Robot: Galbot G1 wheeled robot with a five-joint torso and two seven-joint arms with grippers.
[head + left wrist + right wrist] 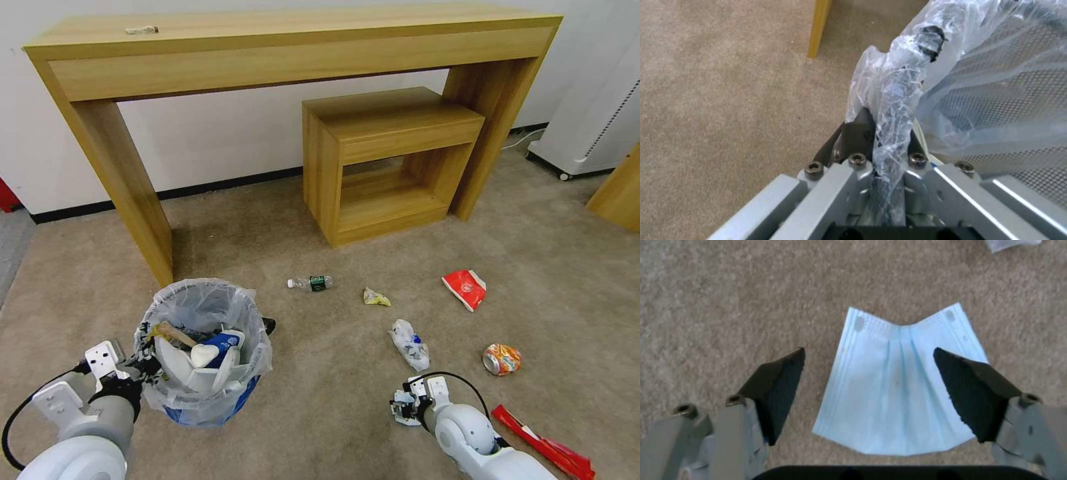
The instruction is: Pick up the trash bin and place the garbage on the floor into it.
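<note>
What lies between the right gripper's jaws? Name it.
The pale-blue mask, flat on the beige carpet between the open right gripper jaws, per the right wrist view.

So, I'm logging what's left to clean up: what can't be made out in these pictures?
- Head view: the right gripper covers the mask below it.
- Head view: whatever lies deep in the trash bin is hidden by the slippers on top.
- Left wrist view: the bag liner wraps the bin rim inside the left gripper.
- Head view: the long red wrapper is partly behind the right arm.
</note>
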